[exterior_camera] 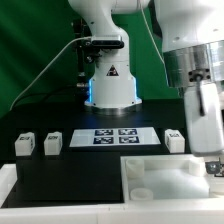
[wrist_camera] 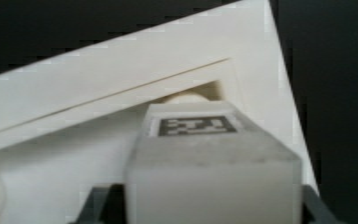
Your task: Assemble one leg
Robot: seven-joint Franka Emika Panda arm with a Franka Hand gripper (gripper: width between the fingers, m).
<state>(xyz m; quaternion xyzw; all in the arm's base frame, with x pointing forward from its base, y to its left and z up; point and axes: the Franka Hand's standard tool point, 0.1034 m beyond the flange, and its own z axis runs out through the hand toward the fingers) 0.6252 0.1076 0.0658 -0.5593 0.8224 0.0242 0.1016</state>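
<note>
In the wrist view my gripper (wrist_camera: 206, 208) is shut on a white leg (wrist_camera: 202, 165), whose black-and-white tag (wrist_camera: 195, 125) faces the camera. The leg's cream tip (wrist_camera: 190, 98) points into an inner corner of the large white tabletop (wrist_camera: 105, 100). I cannot tell whether the tip touches it. In the exterior view my gripper (exterior_camera: 212, 166) is low over the near right corner of the tabletop (exterior_camera: 150, 170), and the held leg is mostly hidden there. Three more legs stand on the black table: two at the exterior view's left (exterior_camera: 24, 145) (exterior_camera: 52, 144) and one at its right (exterior_camera: 174, 140).
The marker board (exterior_camera: 118, 137) lies flat between the loose legs, in front of the robot base (exterior_camera: 108, 85). A white frame edge (exterior_camera: 8, 185) runs along the exterior view's lower left. A round hole (exterior_camera: 143, 189) shows in the tabletop's near left part.
</note>
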